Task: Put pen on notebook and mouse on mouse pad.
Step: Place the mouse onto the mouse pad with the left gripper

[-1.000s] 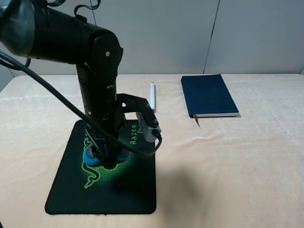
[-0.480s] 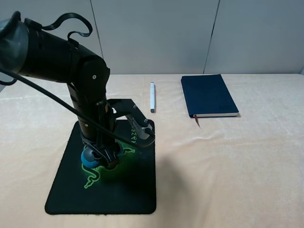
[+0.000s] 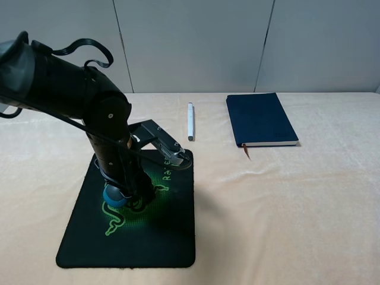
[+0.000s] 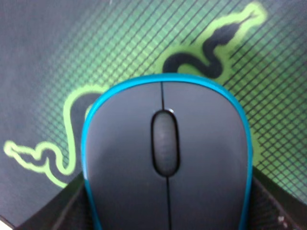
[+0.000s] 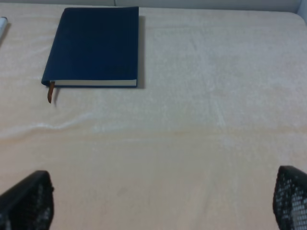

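Note:
The mouse [image 4: 165, 158], dark grey with teal sides, lies on or just above the green snake logo of the black mouse pad [image 3: 89, 240]. My left gripper [image 4: 168, 213] is shut on the mouse, a mesh finger [image 4: 72, 211] against each flank. From above, the left gripper [image 3: 127, 195] points down at the mouse [image 3: 111, 196]. The white pen [image 3: 190, 120] lies on the cloth beyond the pad. To the right of the pen lies the navy notebook [image 3: 260, 119], closed. My right gripper [image 5: 158, 201] hangs open above bare cloth, short of the notebook [image 5: 93, 45].
A cream cloth [image 3: 297, 208] covers the whole table. The left arm's black links and cables [image 3: 65, 89] rise over the pad's far left side. A brown ribbon [image 5: 50, 92] sticks out of the notebook's near edge. A grey wall stands behind the table.
The left arm's upper links have sunk lower and swung left over the pad. The mouse has stayed at about the same spot on the logo. Pen and notebook have not moved.

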Robot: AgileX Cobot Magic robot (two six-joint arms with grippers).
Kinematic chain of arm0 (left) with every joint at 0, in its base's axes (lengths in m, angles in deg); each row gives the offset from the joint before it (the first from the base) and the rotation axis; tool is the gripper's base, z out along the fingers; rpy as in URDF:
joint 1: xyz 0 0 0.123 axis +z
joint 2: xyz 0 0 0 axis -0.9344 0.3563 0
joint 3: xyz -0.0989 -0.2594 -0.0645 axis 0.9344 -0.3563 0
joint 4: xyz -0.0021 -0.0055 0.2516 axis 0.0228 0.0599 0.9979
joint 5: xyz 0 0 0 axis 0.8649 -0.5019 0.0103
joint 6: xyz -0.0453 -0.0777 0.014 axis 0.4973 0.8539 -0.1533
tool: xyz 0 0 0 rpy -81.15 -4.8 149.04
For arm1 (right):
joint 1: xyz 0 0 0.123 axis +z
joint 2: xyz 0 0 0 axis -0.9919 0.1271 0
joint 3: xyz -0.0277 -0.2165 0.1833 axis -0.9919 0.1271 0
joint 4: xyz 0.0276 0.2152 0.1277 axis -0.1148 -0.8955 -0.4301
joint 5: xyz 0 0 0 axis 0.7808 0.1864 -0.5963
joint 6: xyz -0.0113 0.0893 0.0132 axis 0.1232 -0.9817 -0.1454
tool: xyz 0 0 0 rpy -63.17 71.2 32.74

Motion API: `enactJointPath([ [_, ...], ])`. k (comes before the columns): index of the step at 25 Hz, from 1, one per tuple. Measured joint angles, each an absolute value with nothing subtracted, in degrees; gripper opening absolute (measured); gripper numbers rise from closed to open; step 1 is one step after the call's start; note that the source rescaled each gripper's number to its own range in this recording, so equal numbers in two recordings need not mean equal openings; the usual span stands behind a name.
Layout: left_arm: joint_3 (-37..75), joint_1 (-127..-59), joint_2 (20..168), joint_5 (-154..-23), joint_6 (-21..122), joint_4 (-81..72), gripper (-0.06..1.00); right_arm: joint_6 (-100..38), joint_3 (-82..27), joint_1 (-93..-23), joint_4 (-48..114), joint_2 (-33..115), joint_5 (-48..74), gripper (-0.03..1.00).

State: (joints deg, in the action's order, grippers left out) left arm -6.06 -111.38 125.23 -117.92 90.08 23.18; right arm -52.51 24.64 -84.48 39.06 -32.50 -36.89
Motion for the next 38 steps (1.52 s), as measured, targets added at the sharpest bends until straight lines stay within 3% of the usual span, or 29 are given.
enactJointPath([
  [18, -8.93, -111.38, 125.23, -112.35, 95.56, 23.60, 0.02, -52.51, 24.64, -84.48, 39.06, -32.50, -36.89, 1.00],
  [19, -8.93, -111.38, 125.23, -112.41, 95.83, 23.60, 0.12, -52.51, 24.64, -84.48, 39.06, -32.50, -36.89, 1.00],
  [20, -8.93, -111.38, 125.23, -112.41, 96.24, 23.60, 0.29, -52.51, 24.64, -84.48, 39.06, -32.50, -36.89, 1.00],
  [22, -8.93, -111.08, 125.23, -112.35, 97.21, 23.60, 0.70, -52.51, 24.64, -84.48, 39.06, -32.50, -36.89, 1.00],
  [24, -8.93, -110.96, 125.23, -112.30, 97.71, 23.60, 0.87, -52.51, 24.64, -84.48, 39.06, -32.50, -36.89, 1.00],
  [26, -8.93, -110.79, 125.23, -112.30, 97.96, 23.60, 0.95, -52.51, 24.64, -84.48, 39.06, -32.50, -36.89, 1.00],
  [29, -8.93, -110.78, 125.23, -112.30, 98.12, 23.60, 0.99, -52.51, 24.64, -84.48, 39.06, -32.50, -36.89, 1.00],
  [38, -7.59, -110.78, 124.16, -115.57, 98.12, 21.58, 1.00, -52.51, 24.64, -84.48, 39.06, -32.50, -36.89, 1.00],
])
